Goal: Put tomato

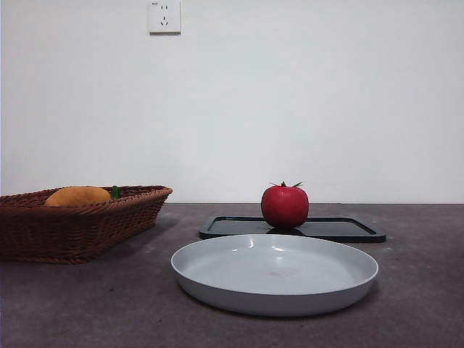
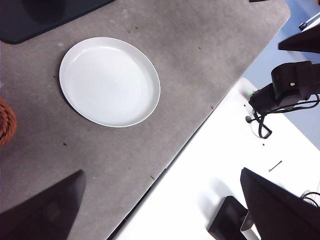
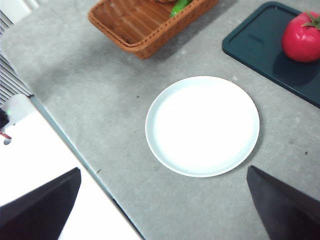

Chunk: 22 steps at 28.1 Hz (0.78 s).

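One tomato [image 3: 301,37] (unseen from the left wrist) sits on the tray [image 3: 260,45]; both hands spread apart.

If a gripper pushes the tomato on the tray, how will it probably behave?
The tomato is round, so a push would likely make it roll across the flat black tray. Its skin looks glossy, so it may slip between gripper jaws. The tray's low rim might stop a slow roll, but probably not a hard one.

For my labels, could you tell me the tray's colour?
Black tray, clearest in the front view.
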Tool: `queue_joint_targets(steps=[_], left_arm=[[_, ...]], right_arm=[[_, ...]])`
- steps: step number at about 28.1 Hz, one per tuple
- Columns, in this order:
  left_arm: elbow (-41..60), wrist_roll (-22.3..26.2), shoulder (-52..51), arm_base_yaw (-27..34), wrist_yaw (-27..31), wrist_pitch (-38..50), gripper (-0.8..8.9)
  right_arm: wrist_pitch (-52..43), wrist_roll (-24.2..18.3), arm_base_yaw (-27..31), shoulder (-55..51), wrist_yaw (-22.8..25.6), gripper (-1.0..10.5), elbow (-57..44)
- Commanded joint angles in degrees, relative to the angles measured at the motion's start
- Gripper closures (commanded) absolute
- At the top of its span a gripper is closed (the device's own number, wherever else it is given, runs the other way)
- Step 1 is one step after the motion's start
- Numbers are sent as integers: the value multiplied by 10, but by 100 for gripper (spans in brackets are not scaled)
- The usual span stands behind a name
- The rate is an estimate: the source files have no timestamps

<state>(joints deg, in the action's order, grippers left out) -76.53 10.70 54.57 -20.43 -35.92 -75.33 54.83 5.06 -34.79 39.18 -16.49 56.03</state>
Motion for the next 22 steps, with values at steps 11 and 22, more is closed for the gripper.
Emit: queue_joint_targets(steps=[11,22], left_arm=[[-5,8,2,-3,-2,3,339],[-5,9,2,-3,-2,3,803]], right_arm=[[1,10,-4,-7,0,420,4],[7,9,-4,-7,0,941,4]])
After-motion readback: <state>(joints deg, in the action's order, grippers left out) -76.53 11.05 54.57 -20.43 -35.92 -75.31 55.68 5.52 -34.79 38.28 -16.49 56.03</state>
